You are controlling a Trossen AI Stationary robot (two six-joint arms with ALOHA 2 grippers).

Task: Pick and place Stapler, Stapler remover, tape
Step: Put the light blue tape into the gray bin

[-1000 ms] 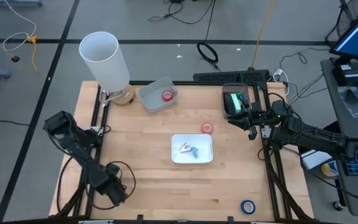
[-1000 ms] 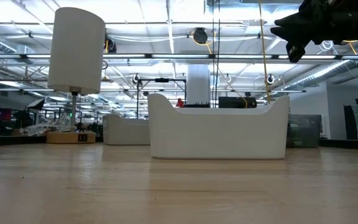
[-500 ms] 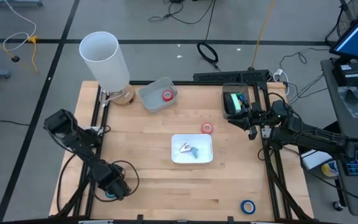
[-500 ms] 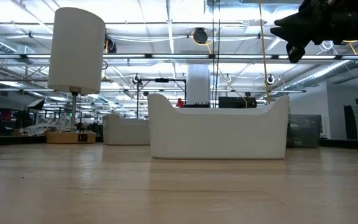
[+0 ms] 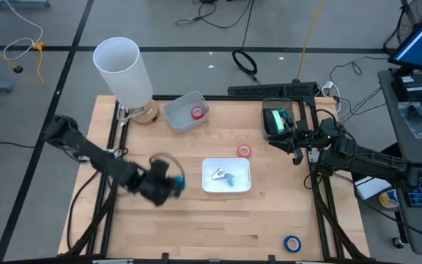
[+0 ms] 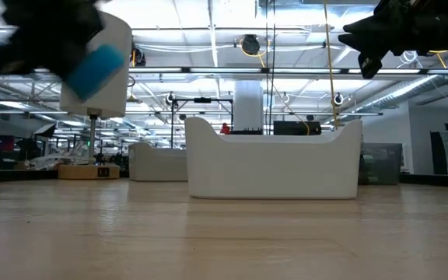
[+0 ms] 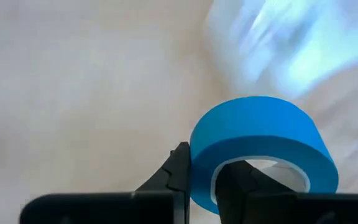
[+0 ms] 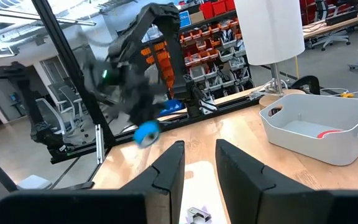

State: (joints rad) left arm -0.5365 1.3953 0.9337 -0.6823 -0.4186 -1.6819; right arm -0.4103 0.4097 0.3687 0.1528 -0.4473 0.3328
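I have the left gripper (image 5: 176,183) over the pale wooden table (image 5: 160,227), just left of the white square tray (image 5: 226,176) at the middle; its two dark fingers (image 7: 180,174) are pinched on the wall of a blue ring-shaped tape roll (image 7: 263,152), one finger outside and one through the pale centre hole; from the low camera I see that roll carried high above the tabletop, in front of the tall white cylinder (image 5: 123,70). The white tray holds a small metal-and-blue piece that I cannot identify for sure. A red tape roll (image 5: 244,151) lies flat on the wood just beyond the tray's far right corner; another red roll (image 5: 197,112) sits inside the grey bin (image 5: 178,114) at the far edge; a second blue roll (image 5: 291,243) lies near the front right corner. My right gripper (image 5: 297,149) waits high over the table near its right edge, fingers partly apart with nothing between them.
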